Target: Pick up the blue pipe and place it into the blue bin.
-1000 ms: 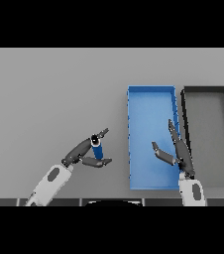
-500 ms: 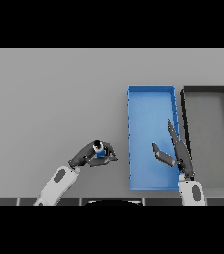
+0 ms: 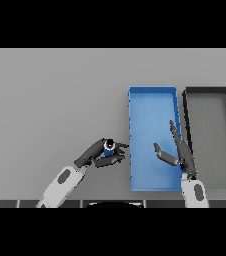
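The grey desk [image 3: 50, 100] carries a blue bin [image 3: 152, 95] and, just right of the bin, a dark bin [image 3: 208, 92]. The right robot hand [image 3: 177, 150] hovers over the blue bin's right side, fingers straight and holding nothing. Just left of the blue bin, the left robot hand [image 3: 97, 154] has its fingers and thumb curled round the blue pipe [image 3: 108, 148]. The pipe looks short, rigid and light, probably smooth, so a firm hold across its middle seems safest.
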